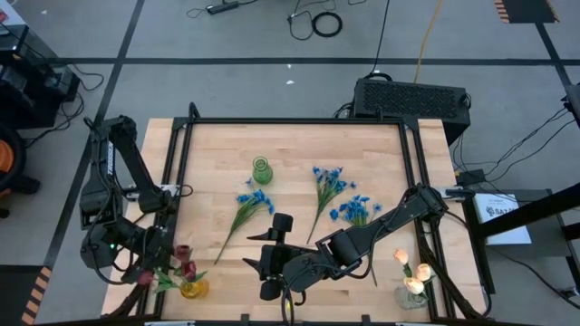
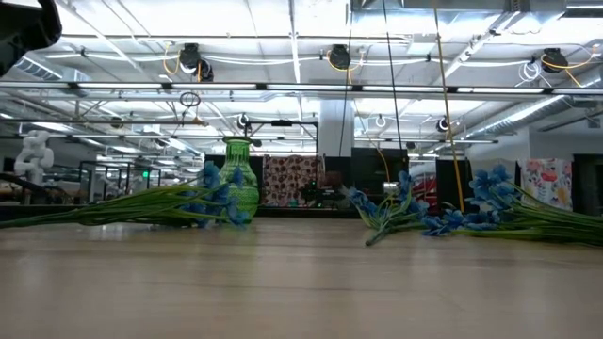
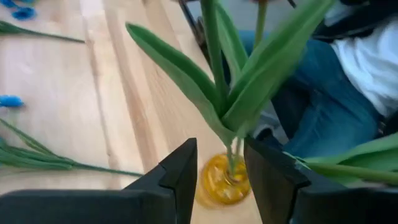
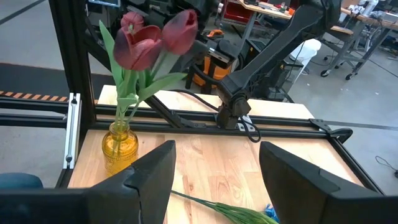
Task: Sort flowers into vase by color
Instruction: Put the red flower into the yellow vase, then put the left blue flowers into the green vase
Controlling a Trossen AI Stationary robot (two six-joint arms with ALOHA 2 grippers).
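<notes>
Dark red tulips point(image 1: 184, 263) stand with their stems in a small yellow vase point(image 1: 192, 289) at the table's near left corner; the right wrist view shows the tulips point(image 4: 152, 40) and the vase point(image 4: 119, 146) too. My left gripper point(image 3: 221, 149) hangs part open beside the tulip blooms, touching nothing. My right gripper point(image 4: 217, 149) is open and empty at the table's near middle point(image 1: 270, 263). Blue flowers point(image 1: 252, 201) point(image 1: 328, 178) point(image 1: 355, 210) lie flat on the table. The green vase point(image 1: 262, 169) is empty. Cream-yellow tulips point(image 1: 410, 268) stand in a clear vase point(image 1: 412, 294).
A black frame point(image 1: 290, 120) runs round the tabletop. The green vase point(image 2: 237, 179) stands toward the far side, with blue flower bunches point(image 2: 188, 202) point(image 2: 424, 212) lying on either side of it. A person point(image 3: 323, 93) in blue trousers sits just beyond the near left corner.
</notes>
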